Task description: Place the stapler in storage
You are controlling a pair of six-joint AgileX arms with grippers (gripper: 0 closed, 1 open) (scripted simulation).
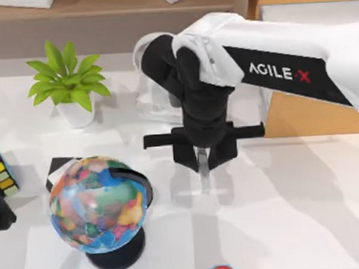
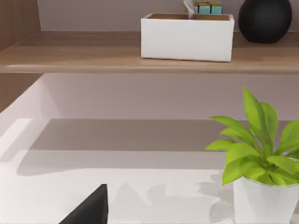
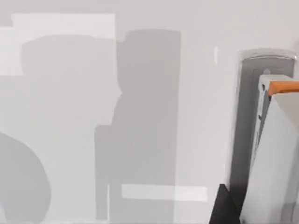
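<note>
Right hand [image 1: 205, 164] over mid-surface, fingers pointing down and drawn close on a pale narrow bar, apparently the stapler [image 1: 205, 180]. Gripped near one end, by the look of it, with the long axis running out past the fingertips. Storage [image 1: 293, 113] just to the right of the hand and farther back, largely under the right arm. Next move likely a carry rightward and back, over the box's front edge, keeping the free end clear of the wall.
</note>
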